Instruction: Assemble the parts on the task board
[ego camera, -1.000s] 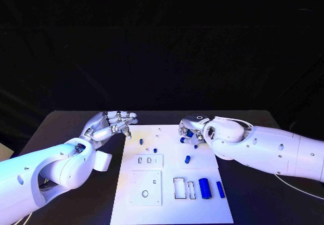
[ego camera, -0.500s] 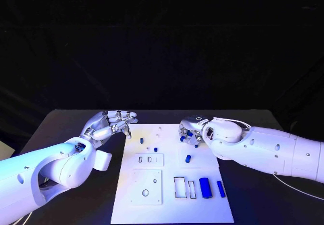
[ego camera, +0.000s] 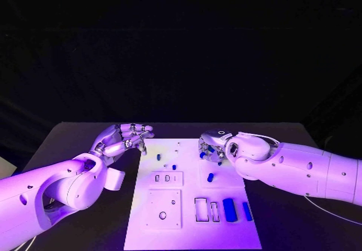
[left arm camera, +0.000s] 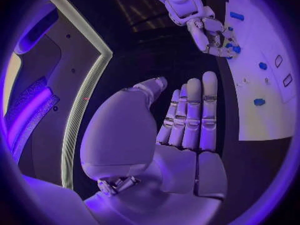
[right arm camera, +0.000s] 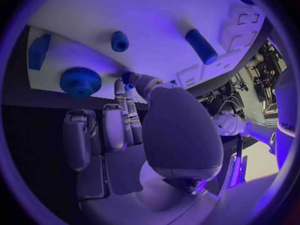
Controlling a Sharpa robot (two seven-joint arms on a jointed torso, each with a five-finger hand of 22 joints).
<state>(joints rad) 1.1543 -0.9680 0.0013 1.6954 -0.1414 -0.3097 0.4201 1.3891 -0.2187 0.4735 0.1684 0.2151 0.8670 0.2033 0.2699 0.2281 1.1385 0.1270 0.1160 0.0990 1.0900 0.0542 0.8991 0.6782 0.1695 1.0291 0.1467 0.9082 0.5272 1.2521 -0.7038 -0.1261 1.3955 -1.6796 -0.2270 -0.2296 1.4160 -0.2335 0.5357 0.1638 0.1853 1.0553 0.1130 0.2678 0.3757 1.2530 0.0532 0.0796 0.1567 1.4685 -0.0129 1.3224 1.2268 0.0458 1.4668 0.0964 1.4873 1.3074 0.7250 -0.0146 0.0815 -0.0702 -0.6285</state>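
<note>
I see the black table (ego camera: pixel 83 141) carrying the task board (ego camera: pixel 189 230), long axis 12-to-6, centred, black backdrop behind. Left hand (ego camera: pixel 123 138) hovers off the board's 10 o'clock corner, fingers loosely curled, nothing in them. Right hand (ego camera: pixel 213 146) sits over the board at 1 o'clock, fingertips (right arm camera: pixel 127 87) pinching a small blue part (right arm camera: pixel 127 78). Two long blue parts (ego camera: pixel 229 209) lie at 5 o'clock, pointing 12-to-6. Blue knurled part (right arm camera: pixel 80 81) beside the fingers.
</note>
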